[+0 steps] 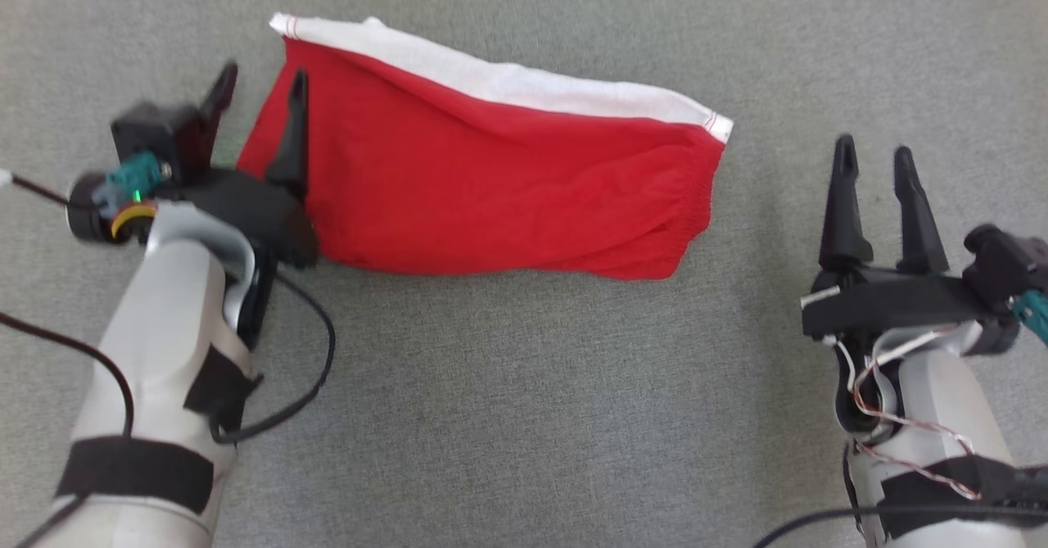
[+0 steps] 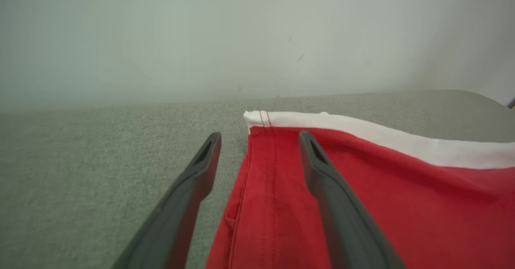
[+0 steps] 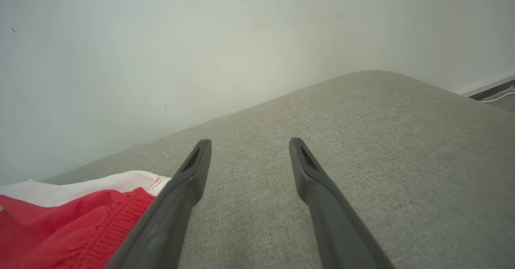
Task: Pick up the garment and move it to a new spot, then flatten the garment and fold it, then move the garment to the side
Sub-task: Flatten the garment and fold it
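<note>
Head view. Red garment (image 1: 491, 196) lies folded on the grey cloth-covered surface (image 1: 532, 417), upper middle of the view, long side running left to right. White band (image 1: 524, 81) runs along its far edge. Left claw (image 1: 264, 73) is spread wide at the garment's left end: one finger over the red cloth, the other over bare grey. Contact with the cloth: cannot tell. Right claw (image 1: 872, 151) is parted, holding nothing, well apart from the garment's right end.

Left wrist view. Left claw (image 2: 260, 135) gapes wide, straddling the garment's (image 2: 382, 196) stitched side edge. The right-hand finger (image 2: 322, 172) is over red cloth, the left-hand one over grey surface (image 2: 100, 160). White band (image 2: 402, 138) beyond the tips, pale wall (image 2: 241, 40) behind.

Right wrist view. Right claw (image 3: 250, 141) is parted over bare grey surface (image 3: 402, 140), nothing between the fingers. Garment (image 3: 60, 228) in the lower left corner, its gathered hem (image 3: 116, 224) just beside the left-hand finger. Pale wall (image 3: 161, 40) behind.
</note>
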Motion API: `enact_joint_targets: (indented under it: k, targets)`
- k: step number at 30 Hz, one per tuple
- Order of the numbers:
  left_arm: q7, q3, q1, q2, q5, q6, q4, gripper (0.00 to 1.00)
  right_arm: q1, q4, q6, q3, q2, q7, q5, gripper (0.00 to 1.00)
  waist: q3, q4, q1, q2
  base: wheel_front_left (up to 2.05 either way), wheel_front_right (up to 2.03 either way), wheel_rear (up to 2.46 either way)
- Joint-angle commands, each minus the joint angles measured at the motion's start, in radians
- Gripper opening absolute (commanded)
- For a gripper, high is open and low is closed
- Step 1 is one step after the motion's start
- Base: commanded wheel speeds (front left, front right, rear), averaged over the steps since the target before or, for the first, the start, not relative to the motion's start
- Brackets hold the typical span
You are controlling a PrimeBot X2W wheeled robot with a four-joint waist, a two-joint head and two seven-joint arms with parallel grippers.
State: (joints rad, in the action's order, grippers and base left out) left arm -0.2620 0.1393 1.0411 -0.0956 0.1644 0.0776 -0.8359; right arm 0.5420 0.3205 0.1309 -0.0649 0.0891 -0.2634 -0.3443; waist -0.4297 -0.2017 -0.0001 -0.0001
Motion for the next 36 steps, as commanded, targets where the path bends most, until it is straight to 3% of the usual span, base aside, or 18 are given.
enact_joint_targets:
  k: [1,8,24,25,26,28,36]
  targets:
    - [-0.005,-0.007,-0.034,-0.002,-0.007,0.004,-0.015,1.0,-0.027,-0.007,0.0,0.014,-0.004,-0.002,0.039,1.0,0.029,0.003,0.0001,0.0001,0.0,0.0,0.0]
    - [-0.005,-0.021,-0.078,-0.001,0.004,0.007,-0.101,1.0,-0.092,-0.01,0.0,0.086,-0.02,-0.002,0.081,1.0,0.054,-0.007,0.0001,0.0001,0.0,0.0,0.0]
    - [-0.001,0.002,-0.065,-0.01,-0.018,-0.013,-0.303,1.0,-0.144,-0.039,0.0,0.097,-0.036,-0.002,0.086,1.0,0.064,-0.051,0.0001,0.0001,0.0,0.0,0.0]
    - [0.0,0.005,-0.061,-0.009,-0.016,-0.01,-0.316,0.8,-0.144,-0.037,0.0,0.095,-0.036,-0.002,0.085,1.0,0.065,-0.052,0.0001,0.0001,0.0,0.0,0.0]
    - [0.0,0.007,-0.058,-0.007,-0.015,-0.009,-0.325,0.42,-0.143,-0.034,0.0,0.091,-0.037,-0.002,0.082,1.0,0.066,-0.053,0.0001,0.0001,0.0,0.0,0.0]
    - [0.0,0.007,-0.054,-0.004,-0.006,-0.001,-0.333,0.0,-0.14,-0.033,0.0,0.084,-0.038,-0.002,0.078,1.0,0.068,-0.054,0.0001,0.0001,0.0,0.0,0.0]
    - [-0.002,-0.022,-0.109,0.009,0.026,0.0,-0.241,0.0,-0.16,-0.017,0.0,0.073,-0.038,-0.002,0.071,1.0,0.122,-0.032,0.0001,0.0001,0.0,0.0,0.0]
